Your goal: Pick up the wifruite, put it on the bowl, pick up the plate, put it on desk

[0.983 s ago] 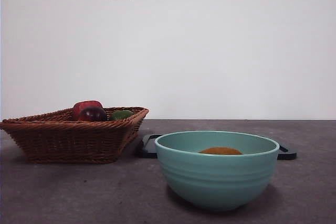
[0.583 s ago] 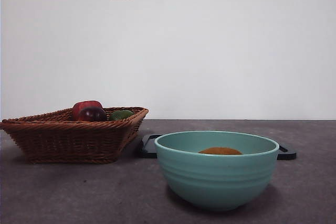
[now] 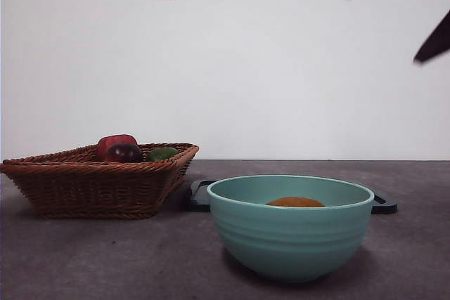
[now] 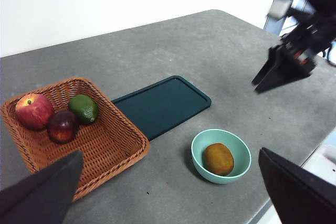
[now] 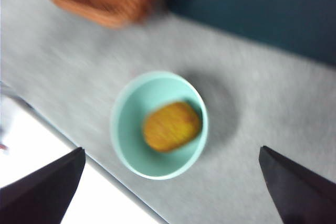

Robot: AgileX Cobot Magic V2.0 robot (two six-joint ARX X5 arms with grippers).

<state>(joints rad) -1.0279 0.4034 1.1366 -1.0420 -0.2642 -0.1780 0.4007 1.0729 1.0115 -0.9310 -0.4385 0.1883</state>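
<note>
The bowl point(image 3: 290, 226) hides most of the wifruite point(image 3: 295, 202) and dark tray point(image 3: 199, 195); the right wrist view is blurred.

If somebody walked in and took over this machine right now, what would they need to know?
Right gripper: open, empty, high above the teal bowl.
Left gripper: open, empty, raised well above the desk.
The wifruite lies inside the bowl, so that step is done.
The dark tray, apparently the plate, lies flat on the desk between the wicker basket and the bowl, untouched.
Left: the plate step, though it already rests on the desk.
</note>
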